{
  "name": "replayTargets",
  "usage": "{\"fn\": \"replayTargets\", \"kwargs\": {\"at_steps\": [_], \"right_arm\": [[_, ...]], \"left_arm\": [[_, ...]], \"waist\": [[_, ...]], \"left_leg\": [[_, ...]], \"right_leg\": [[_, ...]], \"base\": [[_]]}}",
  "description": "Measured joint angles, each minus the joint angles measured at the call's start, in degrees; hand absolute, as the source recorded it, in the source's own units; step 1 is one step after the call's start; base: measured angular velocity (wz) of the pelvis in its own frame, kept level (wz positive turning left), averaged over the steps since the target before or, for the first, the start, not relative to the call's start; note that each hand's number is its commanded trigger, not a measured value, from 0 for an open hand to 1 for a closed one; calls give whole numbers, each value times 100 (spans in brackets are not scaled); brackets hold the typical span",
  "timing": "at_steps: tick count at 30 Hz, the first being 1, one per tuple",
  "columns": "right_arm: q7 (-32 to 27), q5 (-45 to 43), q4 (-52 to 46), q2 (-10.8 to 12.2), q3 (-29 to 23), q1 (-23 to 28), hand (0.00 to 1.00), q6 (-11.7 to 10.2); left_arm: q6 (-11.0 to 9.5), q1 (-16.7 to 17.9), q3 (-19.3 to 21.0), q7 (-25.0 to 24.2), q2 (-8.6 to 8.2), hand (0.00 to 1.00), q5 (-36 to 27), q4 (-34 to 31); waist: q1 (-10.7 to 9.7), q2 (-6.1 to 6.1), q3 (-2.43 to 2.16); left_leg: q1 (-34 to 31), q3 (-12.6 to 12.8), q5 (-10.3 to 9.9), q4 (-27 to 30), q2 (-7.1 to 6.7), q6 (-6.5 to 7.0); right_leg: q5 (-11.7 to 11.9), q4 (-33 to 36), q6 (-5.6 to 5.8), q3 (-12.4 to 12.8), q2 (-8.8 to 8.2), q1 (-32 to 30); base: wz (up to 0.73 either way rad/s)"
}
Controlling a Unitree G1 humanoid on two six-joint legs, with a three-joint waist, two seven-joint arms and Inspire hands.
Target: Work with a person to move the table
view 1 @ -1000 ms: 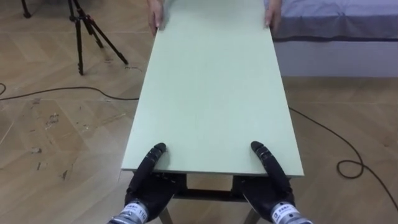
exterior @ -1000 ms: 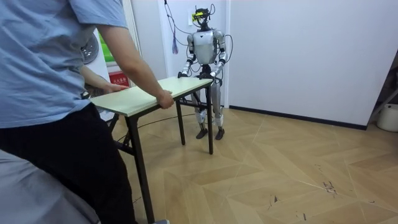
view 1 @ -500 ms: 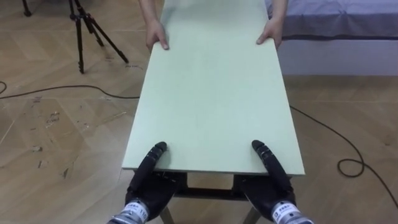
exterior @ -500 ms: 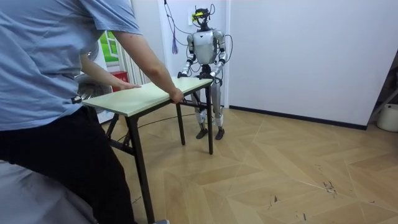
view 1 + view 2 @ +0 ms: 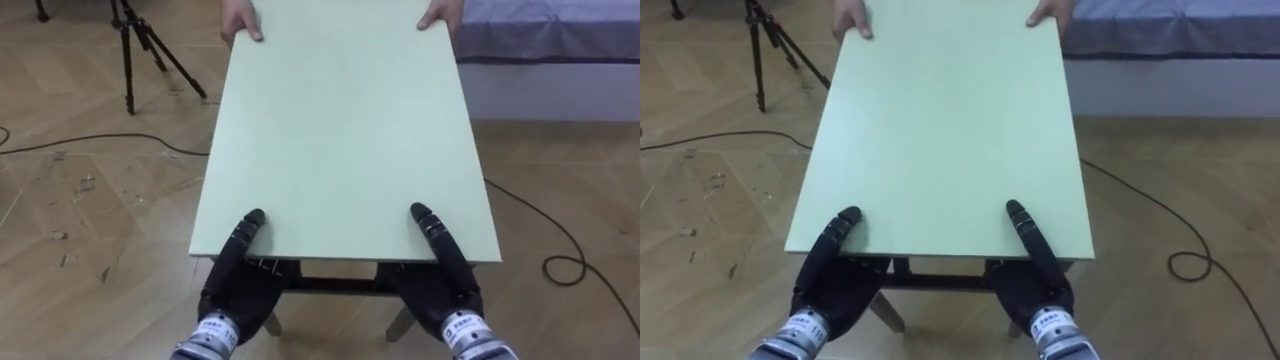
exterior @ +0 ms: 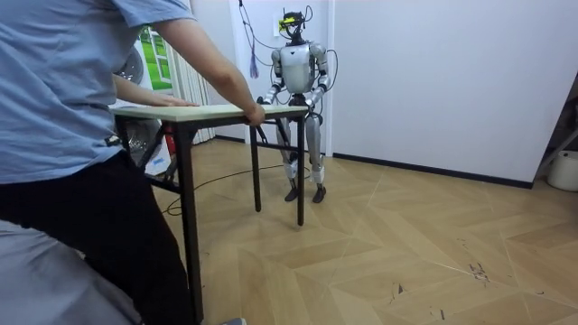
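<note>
In the left eye view, the table (image 5: 340, 130) stretched away from me. My left hand (image 5: 236, 288) and right hand (image 5: 442, 288) were each clamped on the table's near edge, thumb on top and the rest tucked under the top. Farther along the table, a person's hands (image 5: 241, 20) gripped both long sides. A tripod (image 5: 135, 50) stood left of the table and a bed (image 5: 560, 40) beyond its far right corner.

In the room view, the robot stood at one end of the table and the person at the other, with the top between them higher at the person's end. I couldn't tell if the legs were off the floor.

The right eye view showed a cable (image 5: 1200, 265) on the floor right of the table.

I judged both grips set and the carry under way, with the setting down still to come.
</note>
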Motion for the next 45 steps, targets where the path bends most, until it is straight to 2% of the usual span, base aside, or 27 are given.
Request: {"fn": "replayTargets", "kwargs": {"at_steps": [3, 5, 6, 10, 14, 17, 18, 23, 26, 28, 30, 31, 33, 34, 36, 37, 38, 39, 41, 42, 43, 44, 45], "right_arm": [[0, 12, -178, -1, 42, 106, 100, -96], [0, 21, -247, -2, 42, 152, 100, -117], [-1, 33, -248, -4, 52, 154, 100, -132], [-1, 37, -307, -19, 90, 154, 100, -211], [0, 37, -316, -45, 174, 154, 100, -299], [2, 47, -317, -80, 271, 154, 100, -371], [2, 45, -316, -158, 327, 157, 100, -417], [51, 87, -317, -219, 611, 214, 100, -682], [68, 255, -316, -232, 779, 306, 100, -858], [104, 263, -318, -253, 810, 364, 100, -907], [104, 257, -298, -250, 864, 363, 100, -971], [104, 250, -284, -270, 865, 363, 100, -971], [108, 244, -257, -298, 876, 370, 100, -972], [125, 241, -240, -297, 876, 382, 100, -972], [173, 228, -242, -308, 877, 459, 100, -974], [176, 222, -242, -313, 881, 465, 100, -965], [176, 207, -242, -388, 889, 472, 100, -948], [176, 174, -242, -480, 896, 480, 100, -926], [193, 142, -242, -528, 900, 487, 100, -965], [227, 161, -242, -522, 900, 480, 100, -1002], [241, 150, -242, -525, 906, 477, 100, -1029], [242, 93, -241, -525, 912, 475, 100, -1091], [243, 79, -242, -526, 907, 470, 100, -1145]], "left_arm": [[-209, 141, -154, -1, -6, 100, 73, -241], [-256, 175, -181, -2, -45, 100, 124, -295], [-358, 176, -233, -5, -54, 100, 156, -297], [-583, 178, -376, -53, -10, 100, 157, -347], [-716, 212, -477, -74, 30, 100, 139, -347], [-929, 282, -608, -111, 56, 100, 120, -347], [-983, 336, -638, -156, 57, 100, 120, -348], [-1286, 467, -795, -219, 100, 100, 103, -352], [-1342, 499, -870, -236, 142, 100, 81, -352], [-1452, 533, -977, -236, 172, 100, 80, -352], [-1577, 537, -1077, -236, 200, 100, 82, -344], [-1577, 537, -1083, -236, 223, 100, 62, -338], [-1573, 543, -1112, -237, 296, 100, -8, -319], [-1570, 560, -1121, -237, 306, 100, -28, -318], [-1566, 603, -1192, -237, 375, 100, -207, -318], [-1563, 625, -1210, -237, 396, 100, -240, -318], [-1564, 698, -1258, -238, 398, 100, -335, -319], [-1559, 788, -1295, -265, 389, 100, -338, -319], [-1541, 818, -1313, -267, 386, 100, -333, -319], [-1524, 792, -1312, -287, 408, 100, -332, -319], [-1509, 782, -1311, -300, 414, 100, -334, -320], [-1479, 780, -1311, -311, 409, 100, -338, -320], [-1438, 741, -1312, -314, 403, 100, -335, -320]], "waist": [[-13, -57, -4], [-9, -89, -7], [-10, -99, -6], [0, -101, -8], [-6, -112, -15], [-5, -127, -21], [-6, -133, -22], [-15, -188, -44], [-6, -232, -43], [-26, -252, -39], [-3, -266, -33], [-13, -269, -34], [0, -249, -17], [4, -229, -15], [4, -170, -6], [17, -159, 0], [44, -89, 7], [51, -1, -12], [-35, 81, -1], [-111, 101, 17], [-127, 102, 22], [-139, 144, 31], [-180, 217, 52]], "left_leg": [[-30, 0, 0, 0, 0, 0], [-31, 1, 0, 0, 0, 0], [-41, -2, 0, 0, 0, 0], [-105, 7, 0, 2, -2, 0], [-123, 25, 0, 7, -6, 0], [-138, 27, 0, 14, -6, 0], [-155, 27, 0, 22, -5, 0], [-268, -13, 0, 82, 6, 0], [-380, -22, -6, 279, 8, -7], [-514, -10, -26, 525, 10, -37], [-853, -8, -154, 1171, 82, -140], [-959, -17, -163, 1368, 89, -157], [-1452, -27, -174, 2330, 210, -179], [-1576, -22, -169, 2567, 269, -185], [-1997, -20, -63, 3379, 490, -279], [-2048, -17, -38, 3525, 525, -275], [-2091, 2, -2, 3966, 614, -290], [-2011, 26, 36, 4391, 659, -320], [-1688, 5, 98, 4599, 637, -372], [-1492, -35, -142, 4309, 560, -404], [-1431, -61, -296, 4121, 536, -428], [-1302, -103, -589, 3784, 539, -482], [-1197, -121, -849, 3481, 551, -471]], "right_leg": [[-1, 2, 1, 7, 2, -33], [0, 9, 1, 15, 3, -38], [0, 20, 0, 25, 6, -58], [0, 110, 0, 87, 8, -173], [0, 112, 0, 108, 10, -194], [0, 114, 0, 108, 10, -207], [0, 114, 0, 98, 9, -214], [7, 131, -12, -8, 1, -285], [6, 200, -14, -78, -34, -301], [0, 243, -23, -115, -64, -325], [-42, 418, -82, -128, -4, -443], [-51, 445, -95, -129, 6, -465], [-110, 514, -183, -162, 29, -585], [-132, 516, -212, -181, 65, -583], [-210, 577, -283, -344, 164, -638], [-227, 620, -309, -395, 162, -659], [-250, 677, -353, -538, 175, -663], [-223, 760, -478, -645, 201, -703], [-202, 872, -485, -746, 256, -801], [-155, 964, -506, -836, 256, -953], [-136, 1001, -520, -853, 253, -1033], [-72, 1007, -553, -934, 252, -1130], [-16, 1003, -575, -1045, 251, -1246]], "base": [[-2], [-2], [-4], [-5], [-1], [0], [0], [5], [13], [11], [0], [0], [0], [0], [-2], [-21], [-35], [-29], [14], [29], [12], [6], [8]]}}
